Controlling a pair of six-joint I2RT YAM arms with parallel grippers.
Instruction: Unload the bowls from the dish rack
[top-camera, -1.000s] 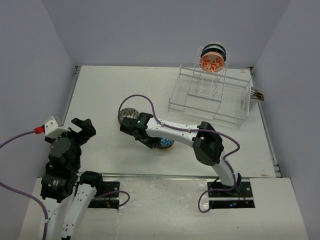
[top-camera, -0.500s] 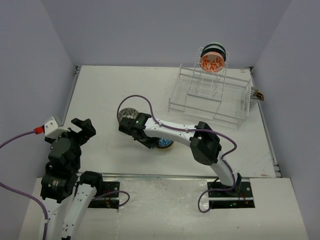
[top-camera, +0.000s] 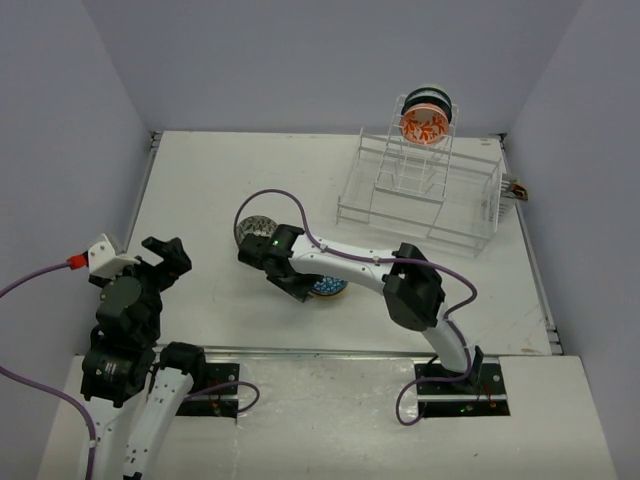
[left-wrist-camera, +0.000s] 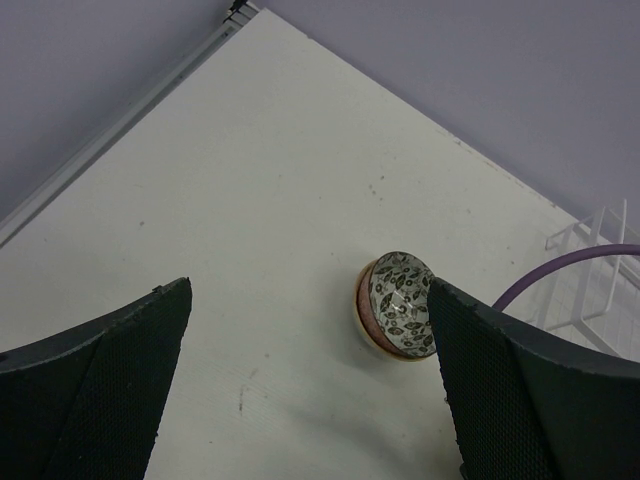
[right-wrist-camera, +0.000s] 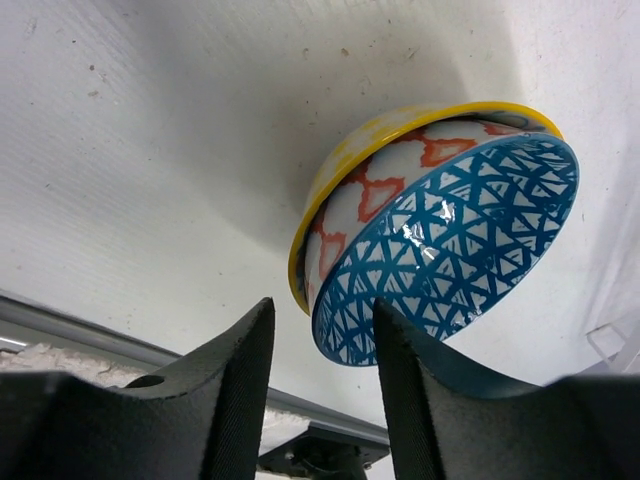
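The clear wire dish rack (top-camera: 462, 236) stands at the back right. An orange-patterned bowl (top-camera: 424, 127) stands on edge in its tall tier, with a dark-rimmed bowl (top-camera: 428, 97) behind it. A blue-patterned bowl (top-camera: 329, 287) sits nested in a yellow bowl (right-wrist-camera: 335, 170) on the table; it also shows in the right wrist view (right-wrist-camera: 450, 240). My right gripper (top-camera: 304, 288) is open, its fingers (right-wrist-camera: 235, 400) on either side of the blue bowl's rim. A black floral bowl (top-camera: 252, 228) lies on the table to its left. My left gripper (top-camera: 165, 256) is open and empty, above the table's left side.
The floral bowl (left-wrist-camera: 400, 315) sits upright on the table in the left wrist view, with the right arm's purple cable (left-wrist-camera: 560, 265) beyond it. The rack's low base fills the back right corner. Walls close in the table on three sides.
My right gripper has barely moved, and the blue bowl shows beside it about as much as before. The left arm has not moved.
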